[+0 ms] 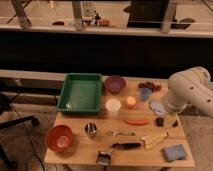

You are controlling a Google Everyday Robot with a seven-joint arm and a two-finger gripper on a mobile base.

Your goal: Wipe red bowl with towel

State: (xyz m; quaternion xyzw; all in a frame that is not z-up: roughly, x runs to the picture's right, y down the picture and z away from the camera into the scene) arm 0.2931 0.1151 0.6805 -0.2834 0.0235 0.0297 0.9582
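The red bowl (59, 138) stands at the front left corner of the wooden table (80, 156), upright, with a pale inside. A blue-grey folded cloth (174, 152) that looks like the towel lies at the front right corner. My white arm (187, 90) reaches in from the right. Its dark gripper (160, 121) hangs low over the table's right side, far from the red bowl and a little behind the cloth.
A green tray (80, 93) sits at the back left and a purple bowl (115, 84) beside it. White (113, 107), orange (130, 102) and blue (145, 93) cups, grapes (150, 85), a metal cup (90, 129), a fork (120, 133), a black-handled tool (122, 146) and a banana (153, 139) crowd the middle.
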